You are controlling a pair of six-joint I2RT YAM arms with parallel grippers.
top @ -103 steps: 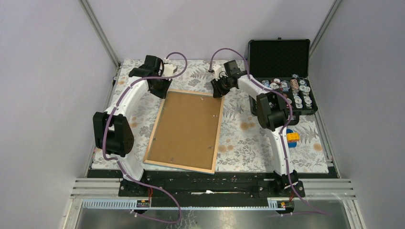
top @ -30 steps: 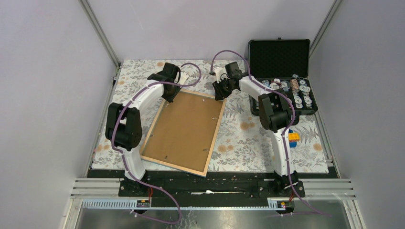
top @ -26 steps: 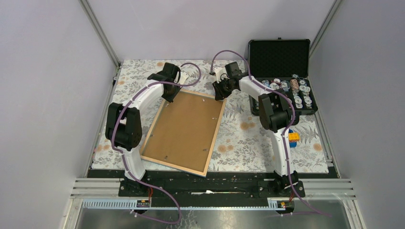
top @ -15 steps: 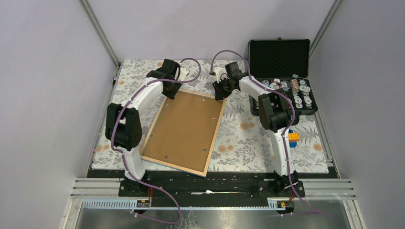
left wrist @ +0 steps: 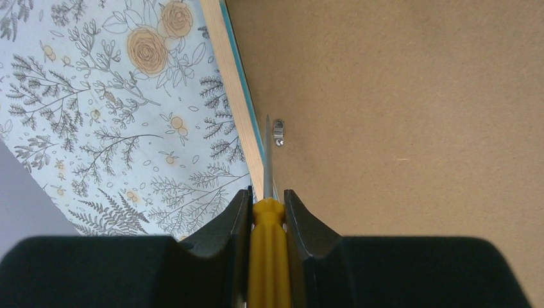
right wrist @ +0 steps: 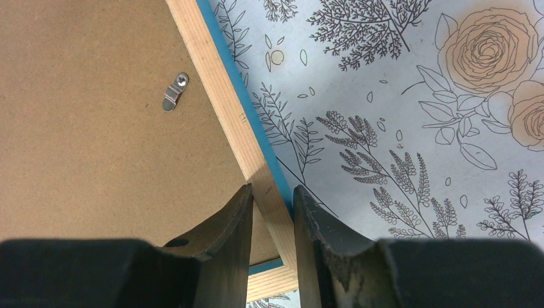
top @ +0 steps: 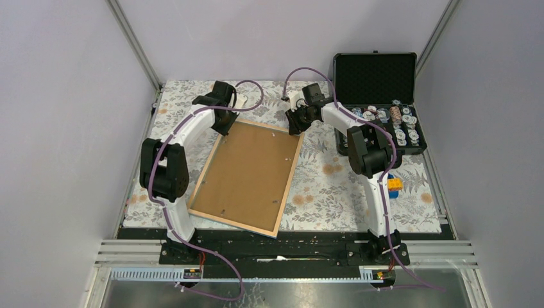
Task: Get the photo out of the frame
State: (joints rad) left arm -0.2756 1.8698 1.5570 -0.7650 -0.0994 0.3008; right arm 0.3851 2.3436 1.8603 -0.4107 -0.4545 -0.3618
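Observation:
The frame (top: pixel 247 176) lies face down on the flowered table, its brown backing board (left wrist: pixel 398 128) up, pale wood rim (right wrist: pixel 218 90) and blue edge around it. The photo is hidden beneath the board. My left gripper (left wrist: pixel 266 196) is shut on a yellow-handled screwdriver (left wrist: pixel 268 256), its blade along the rim's inner edge beside a small metal clip (left wrist: pixel 278 131). In the top view the left gripper (top: pixel 224 125) hovers at the frame's far left corner. My right gripper (right wrist: pixel 272 192) is shut on the frame's rim at the far right corner (top: pixel 294 126). Another clip (right wrist: pixel 174 91) sits nearby.
An open black case (top: pixel 375 77) stands at the back right, its tray (top: pixel 385 125) holding several small items. A yellow and blue block (top: pixel 392 184) lies near the right arm. Grey walls enclose the table on three sides.
Since the earliest frame the frame's near end has swung a little left. Over the last second my left wrist drew back slightly toward the far left; the right arm held still.

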